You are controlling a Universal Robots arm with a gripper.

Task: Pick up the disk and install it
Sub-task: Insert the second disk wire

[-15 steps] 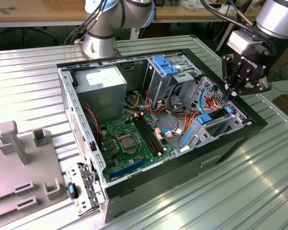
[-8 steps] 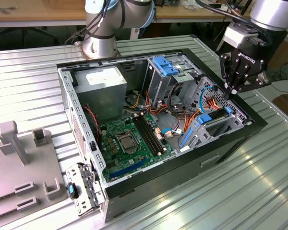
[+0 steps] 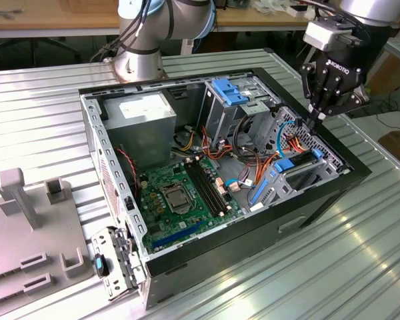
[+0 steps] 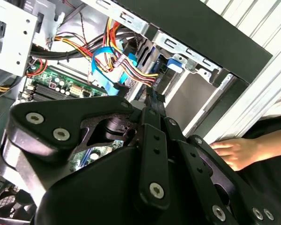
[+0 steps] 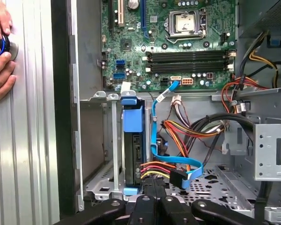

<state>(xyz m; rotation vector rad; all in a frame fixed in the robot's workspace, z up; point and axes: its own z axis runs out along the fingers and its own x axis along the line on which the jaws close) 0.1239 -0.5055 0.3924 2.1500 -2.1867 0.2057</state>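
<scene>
Computer case (image 3: pixel 323 200) lying open on a ribbed metal desk (image 3: pixel 47 107), seen from above in the exterior view, with the green circuit board (image 3: pixel 180 193) at the centre of the frame. The black gripper (image 3: pixel 315 120) hangs at the upper right of that frame, near the drive cage. The disk (image 5: pixel 132 159) already sits on edge in its slot in that cage, its blue frame visible at the lower centre of the first wrist view, just beside a blue ribbon cable (image 5: pixel 154 140) and a bundle of red, orange and yellow wires (image 5: pixel 178 136). The jaws look pressed together, their tips in the air above the case's front rim, clear of the disk, with nothing visibly pinched between them. By the look of it, the work is past the seating stage: the disk is in its slot, and no push is under way. A person's hand (image 5: pixel 1 56) rests on the desk at the upper left of the first wrist view, outside the case.
</scene>
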